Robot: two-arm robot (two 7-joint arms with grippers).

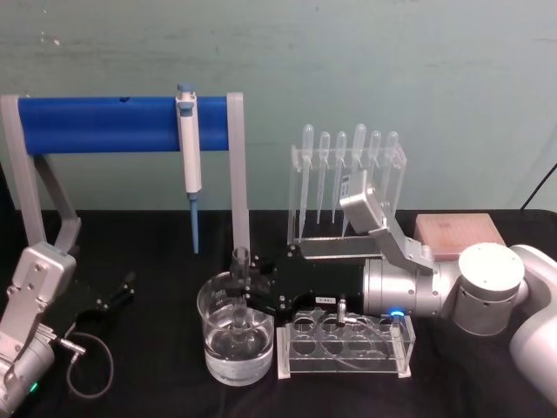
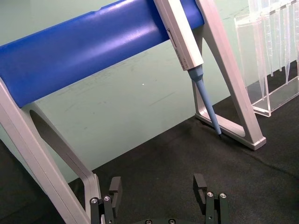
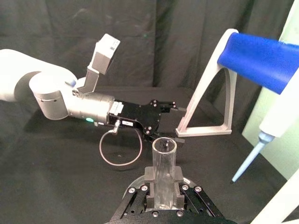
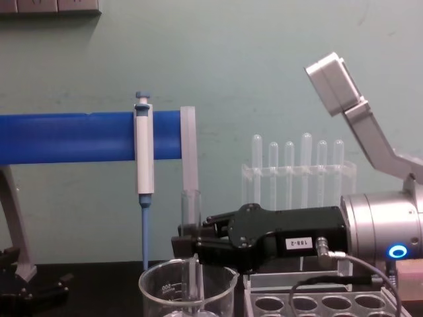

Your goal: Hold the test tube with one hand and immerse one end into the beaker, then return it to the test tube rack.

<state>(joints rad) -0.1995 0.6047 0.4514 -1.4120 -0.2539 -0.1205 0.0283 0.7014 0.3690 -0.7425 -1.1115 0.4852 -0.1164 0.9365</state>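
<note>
Above the beaker [image 1: 235, 335] our right gripper [image 1: 241, 286] clamps the test tube [image 4: 191, 247] upright, its lower end dipped inside the glass. At the worktop's [image 1: 157, 366] left our left gripper [image 2: 159, 191] rests with fingers spread wide.

Pipettor [image 1: 188, 144] on blue stand [image 1: 113, 124]

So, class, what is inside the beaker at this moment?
The lower end of the test tube, held upright by the right gripper, sits inside the beaker. Clear liquid inside can be made out.
</note>
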